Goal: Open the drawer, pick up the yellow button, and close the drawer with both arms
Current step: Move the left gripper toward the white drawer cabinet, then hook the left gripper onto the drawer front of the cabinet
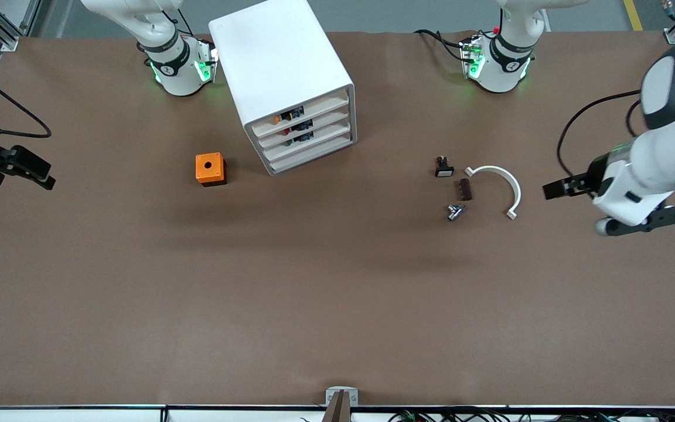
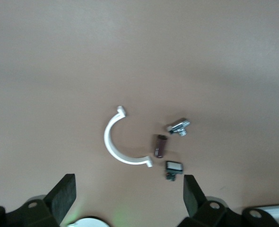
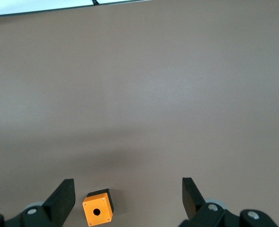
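Task unstarted: drawer [image 1: 299, 112] shut, well apart from both wide-open, empty grippers, left [image 2: 130, 196] and right [image 3: 127, 198], over bare table.

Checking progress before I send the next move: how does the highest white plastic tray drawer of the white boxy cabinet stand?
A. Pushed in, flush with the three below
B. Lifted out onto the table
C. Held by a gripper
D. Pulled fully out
A: the top drawer sits in line with the lower drawers of the cabinet, with neither gripper near it.
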Controlling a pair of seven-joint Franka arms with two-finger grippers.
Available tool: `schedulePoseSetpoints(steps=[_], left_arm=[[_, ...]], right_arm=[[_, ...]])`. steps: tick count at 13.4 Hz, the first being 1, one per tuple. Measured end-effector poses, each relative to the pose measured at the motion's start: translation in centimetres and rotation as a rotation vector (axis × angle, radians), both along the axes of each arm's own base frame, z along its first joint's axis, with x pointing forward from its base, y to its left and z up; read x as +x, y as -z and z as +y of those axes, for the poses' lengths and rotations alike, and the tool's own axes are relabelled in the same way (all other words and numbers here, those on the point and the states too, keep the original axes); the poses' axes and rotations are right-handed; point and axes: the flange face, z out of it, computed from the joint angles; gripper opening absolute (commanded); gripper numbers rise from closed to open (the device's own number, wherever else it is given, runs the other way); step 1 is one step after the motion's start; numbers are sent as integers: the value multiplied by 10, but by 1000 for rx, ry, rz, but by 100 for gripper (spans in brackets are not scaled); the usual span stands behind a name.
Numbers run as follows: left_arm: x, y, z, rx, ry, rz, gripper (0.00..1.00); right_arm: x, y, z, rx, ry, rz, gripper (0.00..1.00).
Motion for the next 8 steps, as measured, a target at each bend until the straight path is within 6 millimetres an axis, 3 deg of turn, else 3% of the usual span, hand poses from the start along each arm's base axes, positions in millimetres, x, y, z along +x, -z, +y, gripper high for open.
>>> schedulePoseSetpoints(steps=[2,8], left_arm=[[1,14,-28,10,-19,12,100],[9,58,-61,-18,-189,73,99]], right_arm=[[0,0,0,0,-1,2,100],[-2,2,1,-3,-41,24,100]])
